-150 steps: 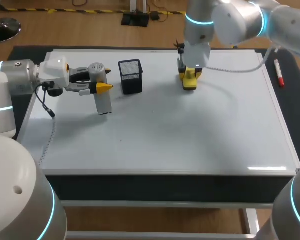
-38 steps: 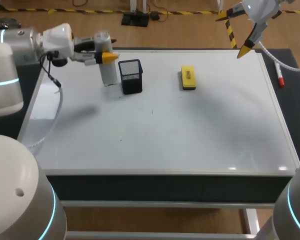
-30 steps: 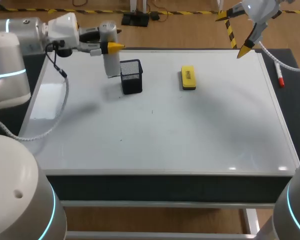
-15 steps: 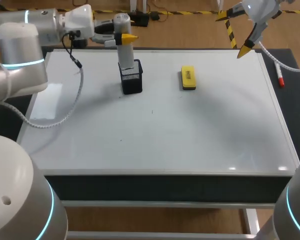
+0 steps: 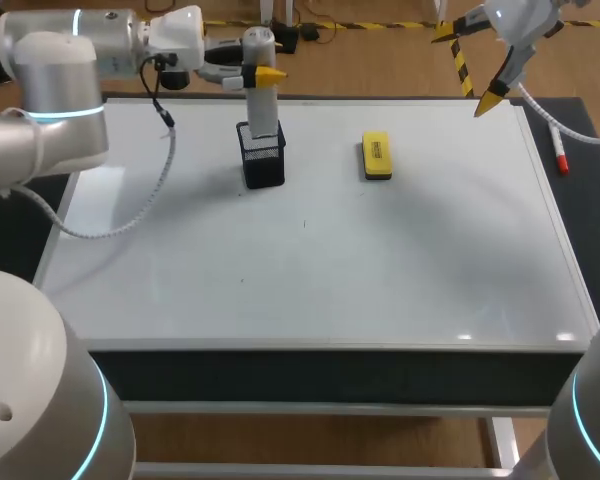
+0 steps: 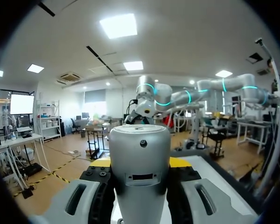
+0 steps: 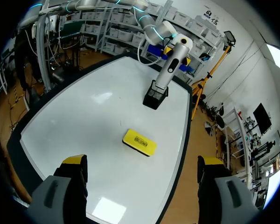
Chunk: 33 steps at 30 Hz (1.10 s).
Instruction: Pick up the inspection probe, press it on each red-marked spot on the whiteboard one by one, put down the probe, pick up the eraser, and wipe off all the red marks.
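1. The left jaws are clamped on the inspection probe (image 6: 140, 158), which is gripped from two sides a little below its top, with the yellow tips showing on either side of it.
2. The probe is seen as a pale grey cylinder with a flat round cap. A small dark hole and a narrow slot are set in the face turned to the wrist camera.
3. The probe is held nearly upright. Its lower end meets the open top of a black mesh basket (image 5: 263, 160) that stands on the whiteboard (image 5: 330, 270) near the far edge.
4. The right jaws are spread wide with nothing between them. They are held high above the far right corner of the whiteboard.
5. A yellow eraser (image 5: 377, 156) with a dark underside is laid flat on the whiteboard, to the right of the basket and apart from it.
6. A red marker (image 5: 558, 146) is laid on the dark tabletop (image 5: 585, 190), just beside the whiteboard's right edge.
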{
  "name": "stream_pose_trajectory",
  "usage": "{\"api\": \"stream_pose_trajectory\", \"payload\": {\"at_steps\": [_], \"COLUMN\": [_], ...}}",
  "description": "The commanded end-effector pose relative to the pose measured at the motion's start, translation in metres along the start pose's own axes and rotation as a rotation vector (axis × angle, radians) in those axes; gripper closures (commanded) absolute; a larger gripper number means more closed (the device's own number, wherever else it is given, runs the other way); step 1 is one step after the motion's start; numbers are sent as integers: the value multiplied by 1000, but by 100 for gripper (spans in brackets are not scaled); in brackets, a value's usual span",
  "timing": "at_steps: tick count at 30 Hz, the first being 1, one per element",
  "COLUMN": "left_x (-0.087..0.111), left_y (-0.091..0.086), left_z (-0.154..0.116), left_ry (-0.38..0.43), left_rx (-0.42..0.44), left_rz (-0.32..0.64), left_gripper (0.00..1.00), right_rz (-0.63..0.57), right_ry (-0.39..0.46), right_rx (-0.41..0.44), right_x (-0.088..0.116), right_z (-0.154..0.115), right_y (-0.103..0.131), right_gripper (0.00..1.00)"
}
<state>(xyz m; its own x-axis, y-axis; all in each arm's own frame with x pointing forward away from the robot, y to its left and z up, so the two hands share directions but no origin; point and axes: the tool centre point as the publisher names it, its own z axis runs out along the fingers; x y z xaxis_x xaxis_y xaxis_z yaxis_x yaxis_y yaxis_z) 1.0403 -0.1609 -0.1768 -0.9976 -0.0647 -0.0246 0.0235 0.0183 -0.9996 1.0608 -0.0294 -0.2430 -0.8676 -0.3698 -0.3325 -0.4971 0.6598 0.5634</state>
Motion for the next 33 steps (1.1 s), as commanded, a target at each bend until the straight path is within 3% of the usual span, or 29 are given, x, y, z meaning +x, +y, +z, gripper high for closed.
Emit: {"api": "stream_pose_trajectory", "payload": {"at_steps": [1,33], "left_x": [-1,-5], "left_y": [3,63], "left_z": [-4,1], "left_ry": [23,25], "left_rx": [6,36], "left_rz": [10,-23], "left_gripper": [100,100], "right_rz": [-1,-1], "right_ry": [5,5], "right_rx": [2,2], "right_x": [-1,-1], "right_z": [-1,-1], "right_y": [-1,-1], "right_gripper": [0,0]}}
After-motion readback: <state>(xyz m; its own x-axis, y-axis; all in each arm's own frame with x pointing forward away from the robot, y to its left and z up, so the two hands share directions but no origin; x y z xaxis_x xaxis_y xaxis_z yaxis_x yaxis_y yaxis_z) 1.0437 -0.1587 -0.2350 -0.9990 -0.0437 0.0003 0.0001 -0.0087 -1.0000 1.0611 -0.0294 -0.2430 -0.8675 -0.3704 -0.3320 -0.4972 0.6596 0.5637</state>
